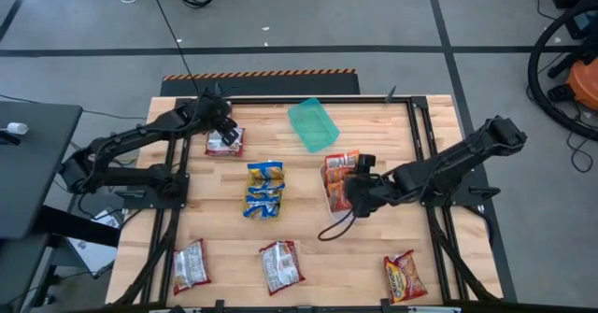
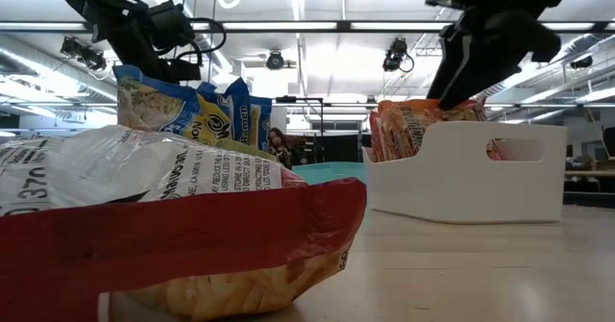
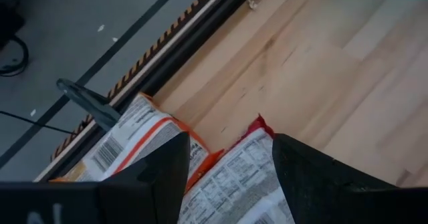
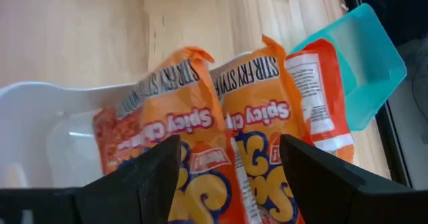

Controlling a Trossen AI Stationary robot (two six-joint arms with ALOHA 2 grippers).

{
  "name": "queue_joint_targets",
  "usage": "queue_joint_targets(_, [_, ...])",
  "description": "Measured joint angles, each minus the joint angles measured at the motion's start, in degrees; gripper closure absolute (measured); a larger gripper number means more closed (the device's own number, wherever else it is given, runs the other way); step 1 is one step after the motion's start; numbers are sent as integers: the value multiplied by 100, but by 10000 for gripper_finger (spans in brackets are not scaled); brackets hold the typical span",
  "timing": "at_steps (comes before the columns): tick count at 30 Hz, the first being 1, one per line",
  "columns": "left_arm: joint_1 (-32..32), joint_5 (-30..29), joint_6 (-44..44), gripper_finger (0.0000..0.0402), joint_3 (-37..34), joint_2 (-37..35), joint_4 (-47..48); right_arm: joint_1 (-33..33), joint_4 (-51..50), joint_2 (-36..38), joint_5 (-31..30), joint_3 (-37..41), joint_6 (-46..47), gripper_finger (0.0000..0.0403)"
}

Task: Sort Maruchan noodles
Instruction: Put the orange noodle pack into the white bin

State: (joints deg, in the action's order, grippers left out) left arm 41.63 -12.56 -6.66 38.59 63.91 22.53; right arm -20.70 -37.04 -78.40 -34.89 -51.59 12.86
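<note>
on the table (image 1: 374, 257): ramen packets lie in several separate spots, with three trays among them.
silvery white and red packets: three counted from above, two along the near edge (image 1: 190, 264) (image 1: 280, 265) and one at the far left under the left arm (image 1: 224, 141).
blue-and-yellow packets: a small stack at mid table (image 1: 264, 190); the count within it cannot be told from above.
orange packets: one lying alone at the near right corner (image 1: 405, 276), and a bunch standing in the white tray (image 1: 329, 196).
trays: three in sight, the white tray, a yellow-green tray under the blue-and-yellow packets, and a teal tray (image 1: 312, 123) at the far middle, tilted.
left gripper (image 1: 222, 126): at the far left of the table over the white and red packet there; fingers spread apart, nothing between them.
right gripper (image 1: 350, 190): right of centre, over the white tray; fingers wide apart above the orange packets, not closed on any.
left wrist view only: two packets lie below the left fingers (image 3: 314, 177), one with an orange stripe (image 3: 134, 140) and one with a red edge (image 3: 244, 177).
right wrist view only: three orange packets stand side by side in the tray, two reading "spicy" (image 4: 174, 137) (image 4: 264, 127).
low view only: the white tray (image 2: 461, 173) has a handle cut-out, and a white and red packet (image 2: 173, 226) fills the foreground.
</note>
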Motion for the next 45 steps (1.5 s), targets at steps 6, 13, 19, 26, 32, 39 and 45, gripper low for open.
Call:
queue_joint_targets(6, [41, 238, -10, 184, 0, 304, -276, -223, 16, 365, -86, 0, 4, 142])
queue_joint_targets(13, [616, 85, -153, 199, 21, 1272, -1076, -432, 376, 847, -295, 0, -132, 142])
queue_joint_targets(19, [849, -723, -375, 204, 681, 2193, -927, -440, 507, 1012, -288, 0, -149, 142])
queue_joint_targets(26, [677, -1273, 317, 176, 1828, 3297, 327, -325, 529, 1015, -297, 2, -71, 142])
queue_joint_targets(32, [684, -1494, 854, 168, 1957, 3914, 504, -318, 529, 1015, -300, 0, -63, 142])
queue_joint_targets(39, [686, -1779, 1083, 185, 1923, 3952, 702, -318, 527, 1015, -269, 0, -87, 142])
queue_joint_targets(45, [631, -1903, 1356, 257, 1923, 3952, 996, -318, 525, 1015, -281, 0, -92, 142])
